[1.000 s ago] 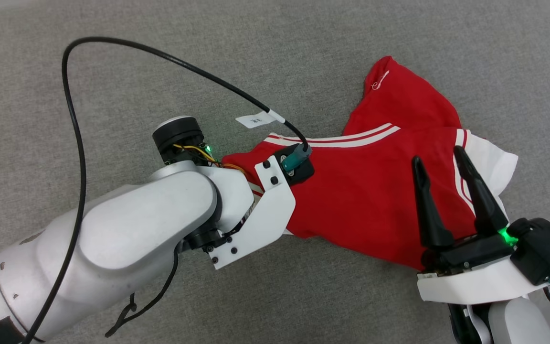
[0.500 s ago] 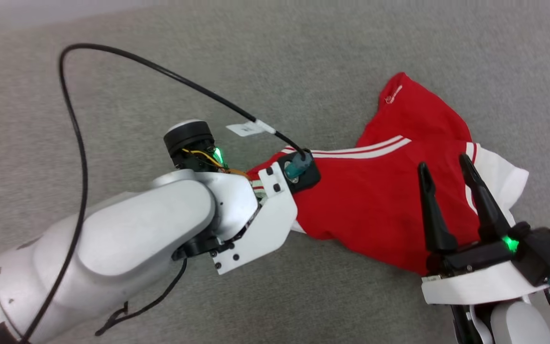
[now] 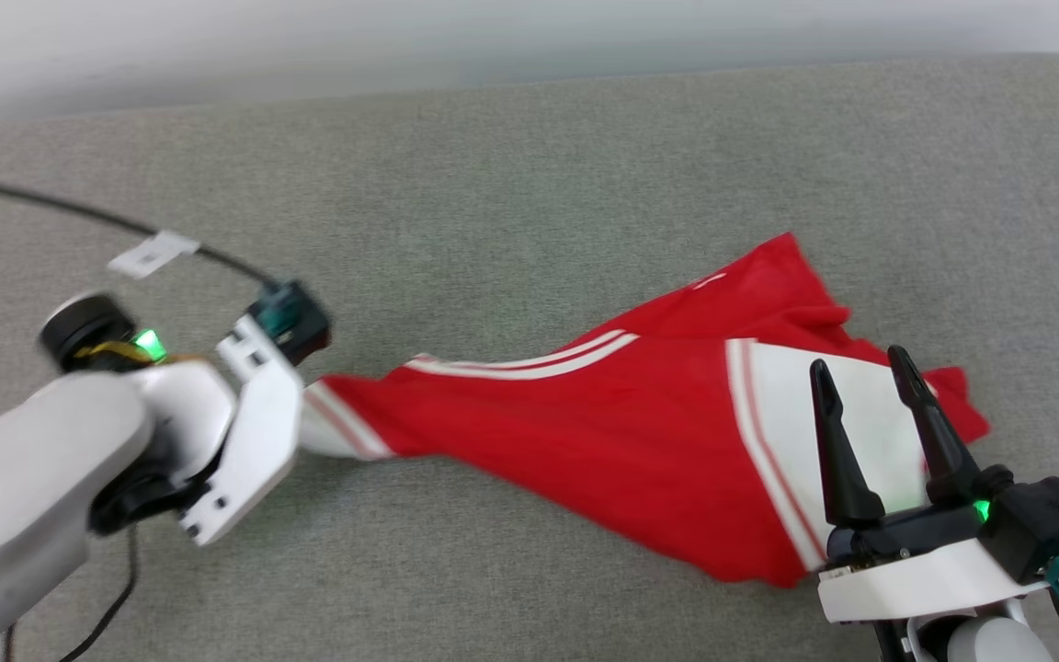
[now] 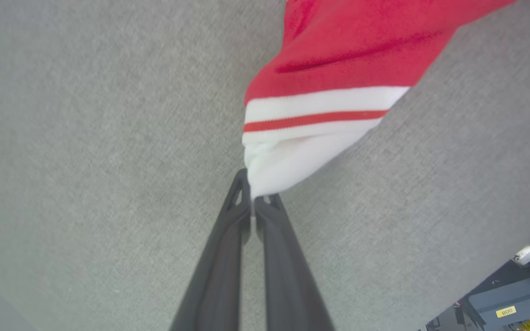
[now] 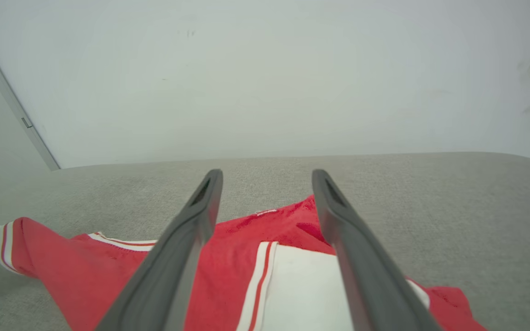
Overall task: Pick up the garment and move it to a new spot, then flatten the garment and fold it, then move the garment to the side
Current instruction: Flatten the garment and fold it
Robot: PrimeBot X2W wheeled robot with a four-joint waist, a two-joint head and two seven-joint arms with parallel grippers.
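- Right gripper (image 3: 859,361): seen nearest the camera, at the right end of the garment (image 3: 603,432). The jaws are spread wide and released, with nothing gripped. The fingers are pointed over a white sleeve panel (image 3: 851,414) of the garment; contact with the cloth cannot be judged.
- Right wrist view: the right gripper (image 5: 266,174) is recorded with a clear gap between its fingers. The garment (image 5: 233,248) is seen below and beyond them.
- Left gripper (image 4: 252,195): recorded at the left end of the garment. The jaws are clenched on the tip of a white sleeve (image 4: 288,161), just below its red-and-white striped trim.
- Garment (image 4: 338,46): laid on the grey fabric surface (image 3: 493,184) and drawn out to a narrow point toward the left gripper. It is spread broader and rumpled at its right end. Parts are blurred in the head view.
- Left of the garment: a pale forearm (image 3: 24,460) is noted, with a black cable (image 3: 79,213) carrying a white tag (image 3: 153,255).
- Beyond the garment: more bare grey surface, then a pale wall (image 5: 246,69).
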